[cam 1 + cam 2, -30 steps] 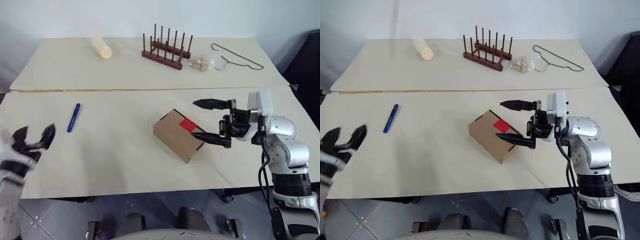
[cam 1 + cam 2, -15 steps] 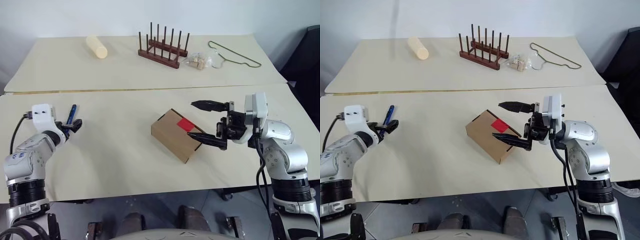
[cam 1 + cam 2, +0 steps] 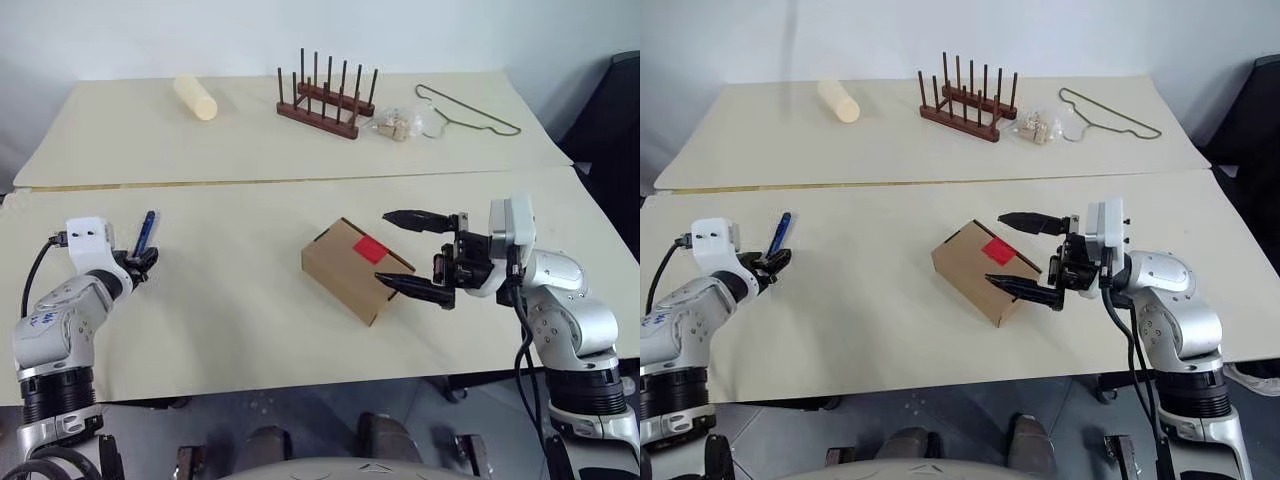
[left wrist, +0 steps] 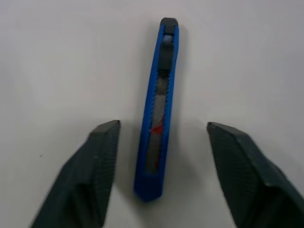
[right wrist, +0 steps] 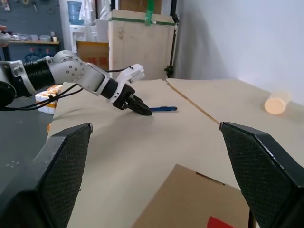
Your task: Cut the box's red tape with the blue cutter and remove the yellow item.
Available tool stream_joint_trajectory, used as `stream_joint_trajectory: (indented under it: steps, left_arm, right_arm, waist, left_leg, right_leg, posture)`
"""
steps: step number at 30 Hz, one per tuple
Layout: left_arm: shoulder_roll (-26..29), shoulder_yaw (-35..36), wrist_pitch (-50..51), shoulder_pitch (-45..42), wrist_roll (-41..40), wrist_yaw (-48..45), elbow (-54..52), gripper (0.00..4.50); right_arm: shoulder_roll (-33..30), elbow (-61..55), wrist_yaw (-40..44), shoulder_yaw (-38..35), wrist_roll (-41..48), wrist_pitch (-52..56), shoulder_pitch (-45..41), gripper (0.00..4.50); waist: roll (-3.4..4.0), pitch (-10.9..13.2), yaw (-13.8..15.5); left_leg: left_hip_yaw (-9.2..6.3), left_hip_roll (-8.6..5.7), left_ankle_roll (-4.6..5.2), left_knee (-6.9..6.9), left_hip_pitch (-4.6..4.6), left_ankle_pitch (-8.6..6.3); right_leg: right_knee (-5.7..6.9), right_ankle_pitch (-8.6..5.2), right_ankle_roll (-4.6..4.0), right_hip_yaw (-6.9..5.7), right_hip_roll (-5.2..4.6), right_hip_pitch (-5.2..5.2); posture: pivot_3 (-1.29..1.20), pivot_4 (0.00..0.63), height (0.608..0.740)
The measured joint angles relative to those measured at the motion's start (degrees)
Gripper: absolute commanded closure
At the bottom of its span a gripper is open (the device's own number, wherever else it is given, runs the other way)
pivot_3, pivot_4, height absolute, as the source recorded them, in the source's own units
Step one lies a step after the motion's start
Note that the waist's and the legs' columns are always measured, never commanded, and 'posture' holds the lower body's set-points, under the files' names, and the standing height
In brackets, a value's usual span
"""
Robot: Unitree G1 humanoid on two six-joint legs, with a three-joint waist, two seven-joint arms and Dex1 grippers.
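Observation:
The brown cardboard box (image 3: 345, 265) lies mid-table with its lid down and the red tape (image 3: 372, 249) across the lid edge. The blue cutter (image 3: 146, 231) lies flat near the table's left side. My left gripper (image 3: 143, 258) is open at the cutter's near end. In the left wrist view its two fingers flank the cutter (image 4: 158, 109) with a gap on each side. My right gripper (image 3: 405, 253) is open, pointing left at the box's right end, one finger above it and one near its front corner. The yellow item is hidden.
Along the far half of the table stand a cream cylinder (image 3: 195, 97), a wooden peg rack (image 3: 325, 100), a small clear bag of blocks (image 3: 395, 124) and a wire hanger (image 3: 468, 108). A seam (image 3: 300, 182) crosses the table.
My left arm came down from the lower left and reached forward to the cutter, and its fingers narrowed around it. The right gripper and the box held still.

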Motion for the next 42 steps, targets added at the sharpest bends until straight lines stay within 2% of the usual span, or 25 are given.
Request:
stream_joint_trajectory:
  steps: [5,6,11,14,16,20,22,24,27,29,30,31,33,38,42]
  left_arm:
    - [-0.3,0.0,-0.1,1.9,1.1,0.0,-1.0,4.01]
    - [-0.6,0.0,-0.1,2.3,1.3,0.0,-1.6,4.06]
    - [-1.1,0.6,-6.0,5.6,2.2,-1.7,-3.7,4.06]
    - [0.2,1.8,-9.4,9.7,-1.8,-11.5,-5.6,4.06]
    - [4.3,1.9,-12.0,13.2,-4.5,-21.0,-8.6,4.06]
    - [19.8,2.6,-25.6,24.8,-5.3,-48.0,-15.5,4.06]
    - [26.2,0.1,-30.9,27.2,-3.3,-57.6,-16.2,4.06]
    - [28.5,-4.6,-34.1,26.0,-0.9,-61.8,-16.3,4.06]
    - [28.3,-12.9,-36.4,21.7,1.8,-63.8,-17.8,4.06]
    - [26.0,-18.8,-35.9,15.3,5.2,-63.0,-18.1,4.06]
    - [23.1,-23.3,-34.6,10.3,8.0,-61.9,-18.4,4.06]
    - [19.6,-28.8,-32.6,5.6,10.9,-60.7,-19.0,4.06]
    - [15.0,-36.5,-29.6,1.9,14.4,-59.2,-20.2,4.06]
    - [12.7,-40.4,-24.3,-2.3,17.1,-57.9,-21.4,4.06]
    - [11.0,-42.6,-19.9,-3.5,18.2,-56.7,-23.5,4.06]
  right_arm:
    - [0.0,0.1,0.8,-0.1,0.0,-1.3,0.4,0.0]
    - [0.0,0.1,0.9,-0.1,0.0,-1.4,0.4,0.0]
    - [0.0,0.1,-0.1,-0.1,0.0,-1.2,0.4,0.0]
    - [0.0,-0.9,-3.0,-1.0,2.3,1.7,0.0,0.0]
    - [-0.8,-2.2,-4.1,-1.5,4.2,4.2,-1.4,0.0]
    - [-7.6,-7.9,-0.6,0.5,5.3,8.2,-1.4,0.0]
    - [-10.5,-9.3,2.1,2.8,4.9,9.8,-0.5,0.0]
    - [-11.6,-10.2,3.4,3.3,5.7,11.6,0.7,0.0]
    - [-12.7,-12.3,3.8,3.5,7.7,14.2,2.1,0.0]
    - [-14.2,-14.5,3.9,3.5,8.7,15.8,3.4,0.0]
    - [-15.4,-15.7,3.9,4.1,8.5,16.6,4.8,0.39]
    - [-16.3,-16.8,3.5,5.5,7.3,16.9,6.4,0.59]
    - [-17.5,-17.3,3.0,8.1,4.7,17.7,8.6,1.27]
    - [-19.0,-17.7,1.5,10.8,-1.7,16.1,12.4,3.02]
    - [-16.3,-17.4,-4.2,14.4,-8.7,14.3,13.4,4.39]
  waist:
    - [0.08,0.0,0.1]
    - [0.12,-0.1,0.1]
    - [0.17,-0.1,0.1]
    - [0.09,0.0,0.0]
    - [-0.06,0.0,-0.1]
    - [-0.03,0.0,-0.1]
    - [0.04,0.1,0.4]
    - [0.07,0.1,1.0]
    - [0.04,0.1,1.3]
    - [0.06,0.1,1.6]
    - [0.11,0.1,2.2]
    - [0.08,0.1,2.7]
    - [-0.06,0.1,2.5]
    - [-0.09,0.1,1.5]
    - [-0.12,0.1,1.7]
  left_leg:
    - [0.0,-0.01,0.06,-0.02,0.22,-0.07]
    - [0.0,-0.01,0.06,-0.02,0.23,-0.07]
    - [0.0,0.0,0.04,-0.03,0.23,-0.09]
    - [0.0,0.04,0.03,-0.03,0.13,-0.09]
    - [0.02,0.09,0.0,-0.03,0.04,-0.11]
    - [0.31,0.13,-0.02,-0.11,-0.13,-0.25]
    - [0.34,0.12,0.05,-0.1,-0.14,-0.29]
    - [0.4,0.12,0.11,-0.08,-0.15,-0.32]
    - [0.41,0.13,0.14,-0.07,-0.2,-0.35]
    - [0.4,0.11,0.16,-0.05,-0.25,-0.35]
    - [0.36,0.08,0.19,0.01,-0.3,-0.37]
    - [0.35,0.08,0.22,0.09,-0.38,-0.38]
    - [0.39,0.08,0.33,0.41,-0.64,-0.49]
    - [0.49,0.11,0.39,0.66,-0.6,-0.6]
    - [0.42,0.12,0.4,0.83,-0.57,-0.61]
  right_leg:
    - [-0.03,0.0,0.0,0.0,-0.04,0.26]
    - [-0.03,0.0,0.0,0.01,-0.04,0.27]
    - [-0.04,-0.01,-0.01,0.01,-0.04,0.26]
    - [-0.06,-0.02,-0.03,-0.01,-0.02,0.15]
    - [-0.01,-0.05,-0.1,-0.01,-0.01,-0.01]
    - [0.04,-0.11,-0.2,-0.02,-0.01,-0.43]
    - [-0.05,-0.12,-0.22,-0.05,-0.01,-0.39]
    - [-0.07,-0.11,-0.21,-0.04,-0.02,-0.38]
    - [-0.03,-0.1,-0.18,-0.04,-0.01,-0.44]
    - [0.0,-0.09,-0.17,-0.05,-0.01,-0.48]
    - [0.0,-0.08,-0.15,-0.11,-0.01,-0.44]
    - [-0.03,-0.07,-0.12,-0.13,-0.01,-0.45]
    - [0.03,-0.01,-0.03,-0.13,-0.01,-0.62]
    - [0.05,0.01,0.02,-0.13,-0.04,-0.58]
    - [0.06,0.03,0.06,-0.12,-0.04,-0.42]
  posture:
    - [0.0,0.15,0.74]
    - [0.0,0.15,0.74]
    - [0.0,0.15,0.74]
    - [0.0,0.15,0.74]
    - [0.0,0.15,0.74]
    - [0.0,0.15,0.74]
    - [0.0,0.15,0.74]
    - [0.0,0.15,0.74]
    - [0.0,0.15,0.74]
    - [0.0,0.15,0.74]
    - [0.0,0.15,0.74]
    - [0.0,0.15,0.74]
    - [0.0,0.15,0.74]
    - [0.0,0.15,0.74]
    - [0.0,0.15,0.74]
